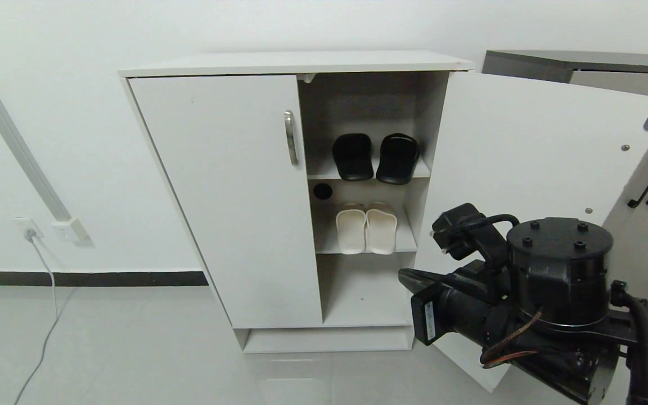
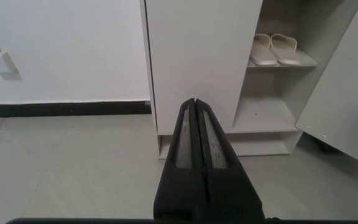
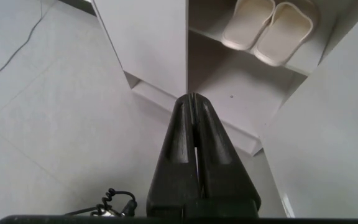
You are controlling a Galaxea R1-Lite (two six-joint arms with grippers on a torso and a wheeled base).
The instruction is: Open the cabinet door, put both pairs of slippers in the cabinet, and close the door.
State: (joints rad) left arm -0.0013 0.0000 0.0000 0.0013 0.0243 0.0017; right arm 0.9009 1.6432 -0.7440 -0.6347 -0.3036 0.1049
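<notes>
Head view: a white wooden two-door cabinet (image 1: 296, 61) stands against a white wall. Its left door (image 1: 228, 197) is shut and carries one upright metal handle (image 1: 290, 138). Its right door (image 1: 526, 152) is swung wide, inner face toward you. Inside, one pair of black rubber slippers (image 1: 353, 157) sits on the upper shelf. One pair of cream rubber slippers (image 1: 380, 229) sits on the shelf below, and the bottom bay is bare. That makes two pairs, four slippers, all stowed. Your right arm (image 1: 554, 281) hangs low in front of the open door.

Left wrist view: your left gripper (image 2: 194, 106) points at the cabinet's foot, its black fingers pressed together with nothing between them. The cream pair (image 2: 277, 48) shows beyond it.

Right wrist view: your right gripper (image 3: 194, 101) is likewise pinched closed and empty, aimed at the floor before the bottom bay, with the cream pair (image 3: 269, 25) above.

Closing the door looks like the only step left. Bring the closed right fingers round to the door's outer face near its free edge. Push along the hinge's arc, slowly, until it sits flush. The black pair reaches the shelf's front edge, so watch that it does not foul the door.
</notes>
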